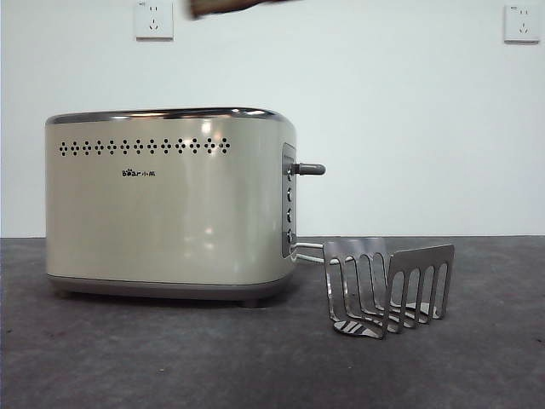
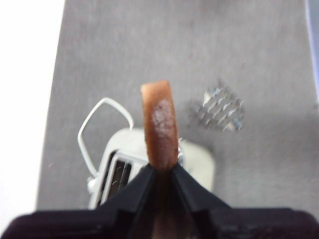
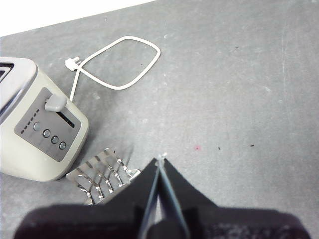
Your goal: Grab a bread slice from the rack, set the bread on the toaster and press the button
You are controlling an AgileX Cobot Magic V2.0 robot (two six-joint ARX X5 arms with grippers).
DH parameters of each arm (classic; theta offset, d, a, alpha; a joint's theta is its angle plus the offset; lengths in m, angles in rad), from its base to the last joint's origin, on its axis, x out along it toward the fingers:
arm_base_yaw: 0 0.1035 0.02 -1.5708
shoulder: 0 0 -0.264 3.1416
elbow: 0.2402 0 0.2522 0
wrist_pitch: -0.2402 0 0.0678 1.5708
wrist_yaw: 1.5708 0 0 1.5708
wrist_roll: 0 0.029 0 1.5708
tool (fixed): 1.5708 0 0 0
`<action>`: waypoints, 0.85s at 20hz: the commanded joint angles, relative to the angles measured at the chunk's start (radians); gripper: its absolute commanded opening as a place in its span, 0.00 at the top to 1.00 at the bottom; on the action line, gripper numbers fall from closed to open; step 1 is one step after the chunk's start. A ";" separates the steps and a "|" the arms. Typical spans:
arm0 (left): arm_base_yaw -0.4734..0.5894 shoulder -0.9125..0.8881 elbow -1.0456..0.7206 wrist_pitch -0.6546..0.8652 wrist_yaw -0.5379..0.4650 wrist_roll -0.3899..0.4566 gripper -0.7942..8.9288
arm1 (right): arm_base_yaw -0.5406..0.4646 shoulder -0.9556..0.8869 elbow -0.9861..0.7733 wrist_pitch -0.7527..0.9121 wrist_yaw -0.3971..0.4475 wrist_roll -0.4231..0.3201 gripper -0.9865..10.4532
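- Nearest to me, the small shiny metal toast rack of slotted upright plates (image 1: 387,288) stands bare on the dark grey table (image 1: 170,358), not a slice left in it.
- Just beside it sits the large cream-coloured boxy toaster with a chrome top rim (image 1: 170,204), its short grey-metal lever knob (image 1: 308,169) poking from the narrow end panel towards the rack.
- High above the toaster, the left gripper (image 2: 162,172) has its two black jaws clamped on the thick slice of bread with brown crust (image 2: 159,124), held edge-on; from the front only a brown blur shows at the top edge.
- From those jaws the toaster's slots lie straight below and a touch to one side. The slice's long edge looks turned at an angle to the slots, so I'd judge the coming move to be a turn and a sideways correction before the lowering.
- The right gripper (image 3: 159,164) hangs with jaws pressed together and holding nothing, off to the right of the rack, with the lever just beyond; it looks the handier arm for the press.
- Farther off, a white power cord (image 3: 119,62) loops on the table.
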 commanded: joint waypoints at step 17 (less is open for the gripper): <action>0.266 -0.069 -0.133 0.009 0.065 0.379 0.93 | 0.000 -0.002 0.003 0.003 0.008 0.005 0.91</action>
